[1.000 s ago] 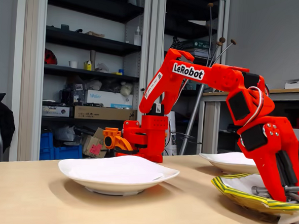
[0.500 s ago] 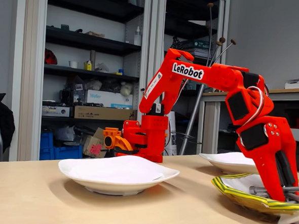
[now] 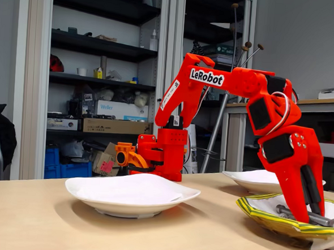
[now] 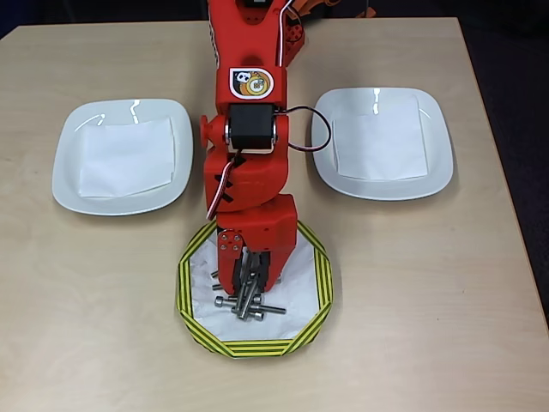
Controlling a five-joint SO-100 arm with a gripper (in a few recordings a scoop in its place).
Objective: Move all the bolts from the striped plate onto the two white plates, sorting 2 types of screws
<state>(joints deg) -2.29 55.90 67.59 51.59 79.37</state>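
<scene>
Your end effector (image 4: 250, 287) is down in the striped plate (image 4: 196, 330), tips buried in the bolts (image 4: 249, 307); you can't tell if it's gripping 1 or just resting there. The bolts lie heaped at the plate's middle, so you come in from above. None sit on the 2 white plates (image 4: 69, 176) yet; each carries only a paper sheet, either side of the arm on the counter (image 4: 94, 292). In the fixed view the arm reaches out level, then bends steeply down into the plate.
</scene>
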